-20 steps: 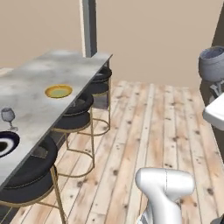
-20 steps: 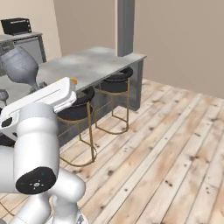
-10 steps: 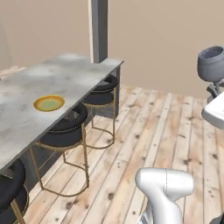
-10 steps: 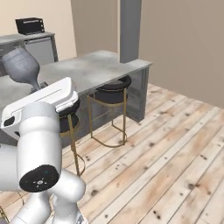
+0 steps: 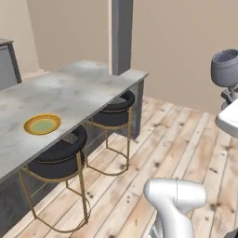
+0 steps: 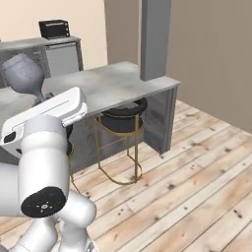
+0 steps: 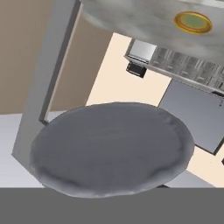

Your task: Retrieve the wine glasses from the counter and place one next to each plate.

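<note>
A clear bluish-grey stemmed wine glass rides high beside the white arm, its rounded bowl upright at the right edge of the left base view and at the upper left of the right base view, where its thin stem runs down behind the arm's white link. In the hand view the glass's round grey foot spreads across the lower half of the picture and hides the finger tips, so the gripper is clamped tight on the stem just under the bowl. The round yellow-orange plate with a pale green centre lies flat on the long grey marbled island top, near its front edge and well apart from the glass; the same plate shows small at the top of the hand view. Two black cushioned stools with thin gold legs stand tucked under the island's overhang on the pale wooden plank floor. A square grey pillar rises at the far end of the island. Behind it, against the peach wall, a small black toaster oven sits on a grey cabinet top.
</note>
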Robot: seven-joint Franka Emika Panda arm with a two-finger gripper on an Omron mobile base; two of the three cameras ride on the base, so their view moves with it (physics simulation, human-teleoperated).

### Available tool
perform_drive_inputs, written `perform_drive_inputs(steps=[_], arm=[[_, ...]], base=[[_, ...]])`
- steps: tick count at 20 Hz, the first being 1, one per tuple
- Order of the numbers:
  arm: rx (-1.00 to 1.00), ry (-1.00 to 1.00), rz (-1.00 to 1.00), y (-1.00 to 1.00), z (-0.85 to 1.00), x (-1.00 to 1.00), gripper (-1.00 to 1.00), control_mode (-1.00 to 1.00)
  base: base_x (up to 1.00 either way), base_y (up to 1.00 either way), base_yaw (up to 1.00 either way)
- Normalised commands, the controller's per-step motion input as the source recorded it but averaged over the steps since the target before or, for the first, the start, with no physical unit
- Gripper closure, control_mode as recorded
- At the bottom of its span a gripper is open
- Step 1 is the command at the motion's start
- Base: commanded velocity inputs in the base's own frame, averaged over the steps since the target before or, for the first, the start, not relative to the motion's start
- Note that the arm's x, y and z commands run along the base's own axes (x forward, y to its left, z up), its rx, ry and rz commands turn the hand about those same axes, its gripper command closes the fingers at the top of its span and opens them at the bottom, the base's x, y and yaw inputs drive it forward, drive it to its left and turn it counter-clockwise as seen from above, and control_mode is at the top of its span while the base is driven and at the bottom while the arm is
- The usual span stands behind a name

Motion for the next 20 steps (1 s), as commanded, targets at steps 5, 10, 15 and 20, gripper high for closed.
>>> perform_drive_inputs(steps=[5, 10, 15, 20], arm=[[0.0, 0.0, 0.0, 0.0, 0.0, 0.0, 1.0, 1.0], [0.0, 0.0, 0.0, 0.0, 0.0, 0.0, 1.0, 1.0], [0.0, 0.0, 0.0, 0.0, 0.0, 0.0, 1.0, 1.0], [0.0, 0.0, 0.0, 0.0, 0.0, 0.0, 1.0, 1.0]], base=[[0.78, -0.19, 0.44], [0.59, -0.22, 0.44], [0.55, 0.06, 0.3], [0.4, 0.0, 0.21]])
